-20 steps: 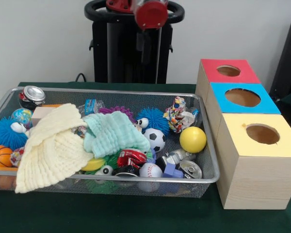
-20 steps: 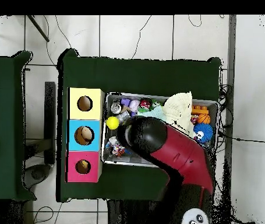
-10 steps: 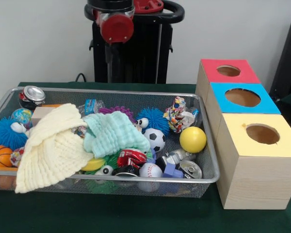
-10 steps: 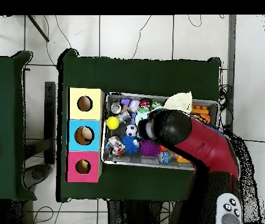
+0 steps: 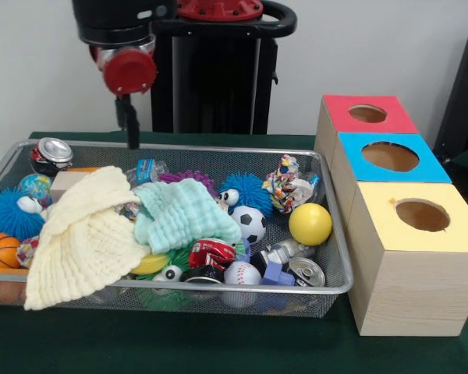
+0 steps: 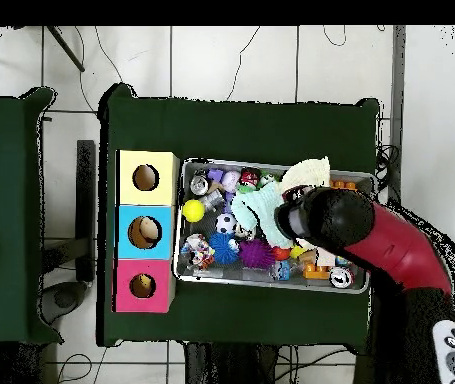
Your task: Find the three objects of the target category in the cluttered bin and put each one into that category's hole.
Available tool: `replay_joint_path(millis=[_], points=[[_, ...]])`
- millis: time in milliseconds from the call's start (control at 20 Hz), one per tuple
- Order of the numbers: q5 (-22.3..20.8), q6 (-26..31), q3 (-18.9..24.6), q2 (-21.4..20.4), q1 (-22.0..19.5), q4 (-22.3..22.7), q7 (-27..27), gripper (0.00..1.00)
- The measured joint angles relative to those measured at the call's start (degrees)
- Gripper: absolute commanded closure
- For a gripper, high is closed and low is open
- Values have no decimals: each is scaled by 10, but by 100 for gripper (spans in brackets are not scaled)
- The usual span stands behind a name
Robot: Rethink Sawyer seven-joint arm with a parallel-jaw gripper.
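Nearest, a baseball (image 5: 242,273) against the bin's (image 5: 339,287) front rim, then a soccer ball (image 5: 252,223) and a smooth yellow ball (image 5: 310,224); all look light, round, likely to roll; best gripped across the middle; farthest, the tool (image 5: 131,128) hangs above the back rim; whether it is parted or closed, I cannot tell.

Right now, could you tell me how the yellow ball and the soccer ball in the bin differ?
The yellow ball is plain, one colour; the soccer ball is white with black patches. The yellow ball looks a bit larger. The yellow ball lies nearer the boxes, close to the bin's side wall, while the soccer ball sits further in, touching the mint cloth. Both are round and lie uncovered.
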Motion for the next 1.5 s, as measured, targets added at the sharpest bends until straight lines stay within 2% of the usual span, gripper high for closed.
replay_joint_path(millis=[350, 550, 650, 1050, 1350, 1400, 1500], points=[[-44, -1, 58, 36, -86, -9, -48, 0], [-67, -7, 72, 63, -108, -15, -56, 0], [-85, -30, 83, 89, -119, -17, -56, 0], [-127, -148, 116, 149, -135, -17, -56, 0], [-144, -173, 128, 160, -137, -17, -56, 0], [-146, -174, 129, 160, -137, -18, -56, 100], [-149, -175, 129, 161, -135, -17, -56, 100]])
